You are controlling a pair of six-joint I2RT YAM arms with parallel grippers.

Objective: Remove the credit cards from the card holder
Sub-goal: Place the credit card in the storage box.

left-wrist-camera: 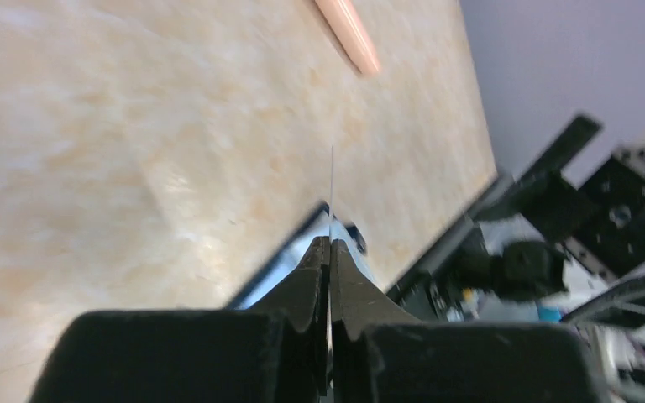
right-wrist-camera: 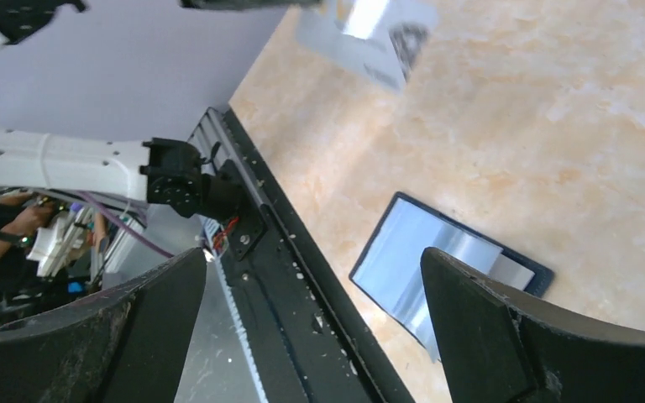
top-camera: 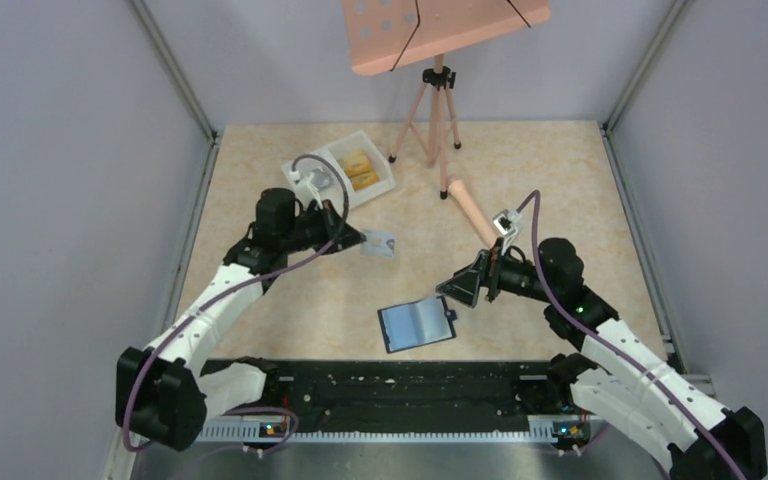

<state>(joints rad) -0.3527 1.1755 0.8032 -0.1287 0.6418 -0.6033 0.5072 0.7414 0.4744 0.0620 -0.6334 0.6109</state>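
The card holder (top-camera: 417,323) lies open and flat on the table near the front, a blue wallet with pale striped slots. My left gripper (top-camera: 353,240) is shut on a grey-silver credit card (top-camera: 380,244), held above the table between the wallet and the tray. In the left wrist view that card (left-wrist-camera: 332,189) shows edge-on as a thin line between the closed fingers (left-wrist-camera: 330,243), with the card holder (left-wrist-camera: 279,270) behind them. My right gripper (top-camera: 470,285) stands wide open just above and right of the wallet. Its wrist view shows nothing between the fingers (right-wrist-camera: 312,252), the card holder (right-wrist-camera: 437,256) below, and the held card (right-wrist-camera: 369,34) at the top.
A white two-compartment tray (top-camera: 312,172) at the back left holds yellow-orange cards (top-camera: 358,168). A pink tripod stand (top-camera: 432,110) stands at the back centre. A pink cylinder (top-camera: 470,212) lies near the right arm. The black base rail (top-camera: 400,385) runs along the front edge.
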